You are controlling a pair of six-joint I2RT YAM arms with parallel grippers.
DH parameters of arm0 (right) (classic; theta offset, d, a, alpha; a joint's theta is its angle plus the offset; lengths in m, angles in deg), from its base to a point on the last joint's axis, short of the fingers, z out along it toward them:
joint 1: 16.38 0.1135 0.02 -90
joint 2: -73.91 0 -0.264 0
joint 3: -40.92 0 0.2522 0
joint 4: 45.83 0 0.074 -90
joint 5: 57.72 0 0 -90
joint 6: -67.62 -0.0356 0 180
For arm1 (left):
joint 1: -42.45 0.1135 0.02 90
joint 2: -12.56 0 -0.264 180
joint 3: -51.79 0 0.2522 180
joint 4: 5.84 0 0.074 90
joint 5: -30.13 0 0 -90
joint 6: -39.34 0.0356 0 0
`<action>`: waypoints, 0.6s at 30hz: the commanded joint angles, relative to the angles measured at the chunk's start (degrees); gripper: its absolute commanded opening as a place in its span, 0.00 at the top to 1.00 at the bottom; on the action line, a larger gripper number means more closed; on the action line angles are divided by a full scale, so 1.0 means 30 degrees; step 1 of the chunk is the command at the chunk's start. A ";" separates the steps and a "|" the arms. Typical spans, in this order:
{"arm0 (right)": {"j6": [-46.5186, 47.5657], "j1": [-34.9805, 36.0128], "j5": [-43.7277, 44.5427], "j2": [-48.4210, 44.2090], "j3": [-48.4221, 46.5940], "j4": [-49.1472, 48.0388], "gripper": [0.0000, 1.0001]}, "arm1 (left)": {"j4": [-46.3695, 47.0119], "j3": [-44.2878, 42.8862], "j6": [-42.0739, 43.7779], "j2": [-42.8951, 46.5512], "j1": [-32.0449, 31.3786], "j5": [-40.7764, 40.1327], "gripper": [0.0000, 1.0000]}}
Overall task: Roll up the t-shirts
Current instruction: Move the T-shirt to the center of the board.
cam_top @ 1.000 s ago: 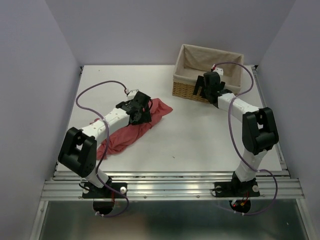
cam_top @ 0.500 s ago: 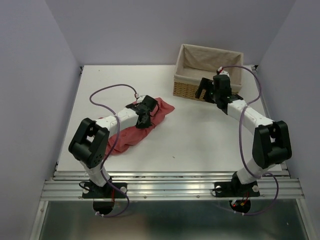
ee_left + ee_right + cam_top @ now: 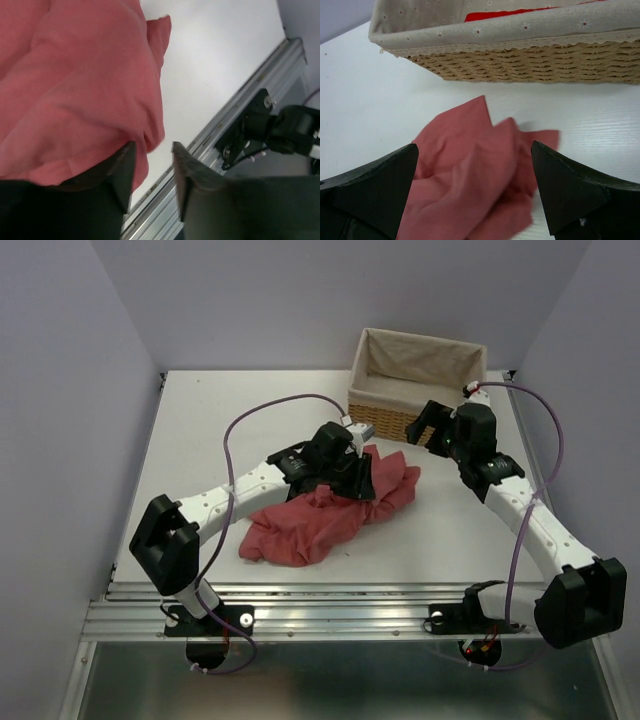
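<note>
On the white bench I see the salmon t-shirt crumpled near the wicker basket, my left end effector part-released with cloth draped on one finger, my right end effector spread wide above its corner.

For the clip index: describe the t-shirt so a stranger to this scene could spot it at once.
On the white table, look just in front of the wicker basket at the far right. A crumpled salmon-red t-shirt lies there, not rolled. It is the only cloth on the tabletop, duller than the bright red item inside the basket.
</note>
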 commanded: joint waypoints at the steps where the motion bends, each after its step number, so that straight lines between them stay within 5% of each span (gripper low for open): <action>1: 0.0056 0.0030 0.0381 -0.1194 0.0495 0.0741 0.00 | 0.0675 -0.1221 0.0241 0.0479 -0.0200 0.3395 0.45; 2: 0.0143 0.0030 0.0351 -0.1430 0.0874 0.0799 0.00 | 0.0151 -0.1222 0.0358 0.0625 -0.0054 0.2667 0.22; 3: 0.0231 0.0030 0.0351 -0.1549 0.1023 0.0887 0.00 | -0.0144 -0.1019 0.0533 0.1033 0.0411 0.2341 0.13; 12: 0.1081 0.0496 -0.0119 -0.0731 0.0762 0.3491 0.00 | -0.3600 0.2790 -0.0196 0.3555 0.5715 -0.2370 0.19; 18: 0.1579 0.4412 0.1989 0.1986 -0.0291 0.4284 0.00 | -0.4631 0.4779 -0.1572 0.3499 0.8293 -0.6625 0.21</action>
